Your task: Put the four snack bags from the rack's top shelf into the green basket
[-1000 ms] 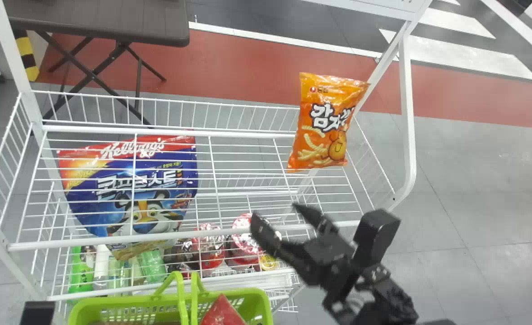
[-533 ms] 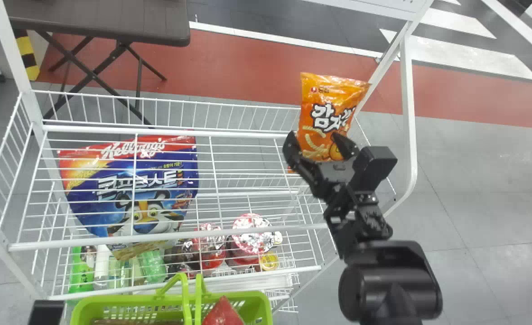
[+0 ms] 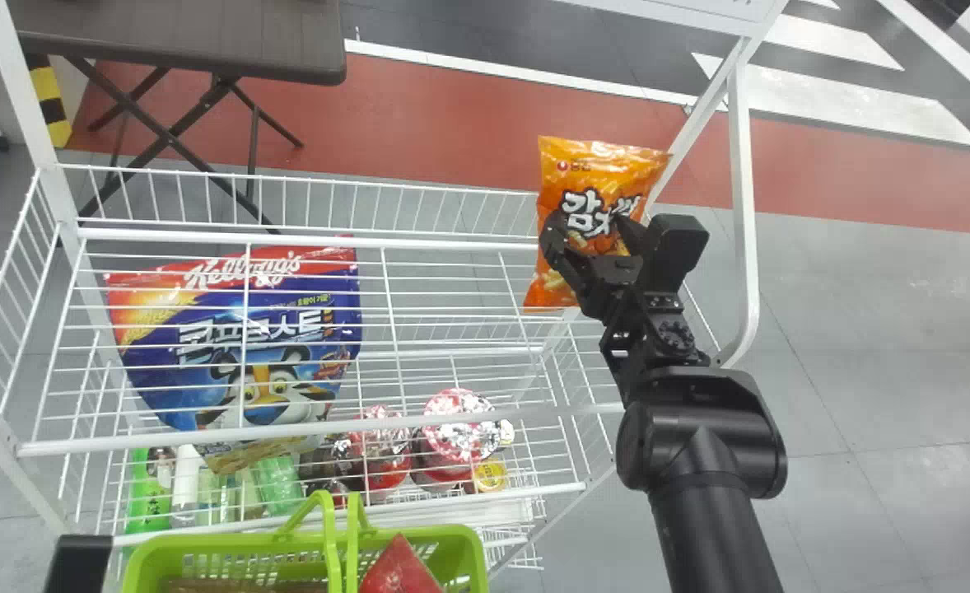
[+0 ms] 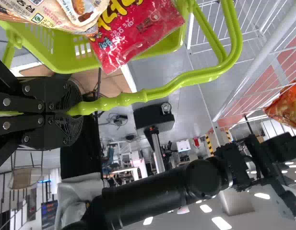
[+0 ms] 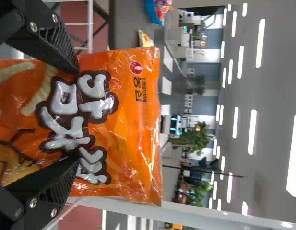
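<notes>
Brt ceiling lts, bag glare

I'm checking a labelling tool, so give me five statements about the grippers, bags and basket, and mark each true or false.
1. The left gripper grips the handle of the basket. True.
2. The orange bag is in the basket. False: it is on the rack's top shelf.
3. The right gripper is at the orange bag. True.
4. The red bag is on the top shelf. False: it is in the basket.
5. The blue bag is left of the orange bag. True.
</notes>
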Robot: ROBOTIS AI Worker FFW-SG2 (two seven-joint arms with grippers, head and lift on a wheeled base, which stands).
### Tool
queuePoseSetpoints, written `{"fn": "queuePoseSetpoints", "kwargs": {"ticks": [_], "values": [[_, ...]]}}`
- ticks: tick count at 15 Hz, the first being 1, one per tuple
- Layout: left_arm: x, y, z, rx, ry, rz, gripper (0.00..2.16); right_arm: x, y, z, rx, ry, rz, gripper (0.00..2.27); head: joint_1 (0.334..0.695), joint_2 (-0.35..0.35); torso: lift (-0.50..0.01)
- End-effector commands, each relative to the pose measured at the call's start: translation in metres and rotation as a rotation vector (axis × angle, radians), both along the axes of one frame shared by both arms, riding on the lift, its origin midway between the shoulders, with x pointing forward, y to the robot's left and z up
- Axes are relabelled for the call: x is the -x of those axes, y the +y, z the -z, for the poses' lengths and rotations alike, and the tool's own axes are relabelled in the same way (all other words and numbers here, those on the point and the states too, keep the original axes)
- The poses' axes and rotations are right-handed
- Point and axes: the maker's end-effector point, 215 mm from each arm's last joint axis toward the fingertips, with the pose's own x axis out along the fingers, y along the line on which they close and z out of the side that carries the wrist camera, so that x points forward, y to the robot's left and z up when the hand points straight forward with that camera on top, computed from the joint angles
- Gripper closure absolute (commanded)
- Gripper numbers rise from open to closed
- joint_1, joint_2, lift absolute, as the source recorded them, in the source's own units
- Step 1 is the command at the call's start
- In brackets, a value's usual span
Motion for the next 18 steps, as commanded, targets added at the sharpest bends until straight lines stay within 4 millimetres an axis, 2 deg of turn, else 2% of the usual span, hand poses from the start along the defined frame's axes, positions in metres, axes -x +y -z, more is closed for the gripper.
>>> {"fn": "queuePoseSetpoints", "kwargs": {"ticks": [1, 2, 5, 9, 11, 13, 14, 15, 16, 17, 18], "values": [[-0.001, 0.002, 0.001, -0.005, 0.002, -0.002, 2.15, 0.011, -0.008, 0.014, -0.040, 0.032, -0.005, 2.24, 0.695, -0.350, 0.000], [0.000, 0.002, 0.001, -0.004, 0.005, -0.002, 2.15, 0.015, -0.008, 0.000, -0.039, -0.021, -0.014, 2.24, 0.695, -0.350, 0.000], [0.000, 0.004, 0.001, -0.007, 0.005, -0.006, 2.15, 0.031, -0.002, -0.022, -0.042, -0.086, -0.018, 2.24, 0.695, -0.350, 0.000], [-0.001, 0.008, -0.002, -0.012, 0.000, -0.014, 2.15, 0.063, 0.010, -0.059, -0.072, -0.152, -0.046, 2.24, 0.695, -0.350, 0.000], [-0.005, 0.014, -0.002, -0.019, -0.006, -0.029, 2.15, 0.090, 0.030, -0.076, -0.082, -0.145, -0.099, 2.24, 0.695, -0.350, 0.000], [-0.008, 0.021, -0.007, -0.011, -0.006, -0.047, 2.15, 0.130, 0.061, -0.088, -0.129, -0.115, -0.180, 2.24, 0.695, -0.350, 0.000], [-0.010, 0.024, -0.007, -0.013, -0.009, -0.054, 2.15, 0.150, 0.079, -0.090, -0.165, -0.090, -0.233, 2.24, 0.695, -0.350, 0.000], [-0.011, 0.024, -0.007, -0.015, -0.009, -0.057, 2.15, 0.168, 0.094, -0.082, -0.198, -0.029, -0.273, 2.24, 0.695, -0.350, 0.000], [-0.012, 0.024, -0.006, -0.016, -0.011, -0.061, 2.15, 0.188, 0.110, -0.070, -0.241, 0.040, -0.316, 2.24, 0.695, -0.350, 0.000], [-0.012, 0.023, -0.005, -0.013, -0.004, -0.067, 2.15, 0.206, 0.128, -0.048, -0.304, 0.145, -0.366, 2.24, 0.695, -0.350, 0.000], [-0.013, 0.022, -0.006, -0.008, -0.009, -0.069, 2.15, 0.223, 0.137, -0.034, -0.341, 0.214, -0.392, 2.24, 0.695, -0.350, 0.000]]}}
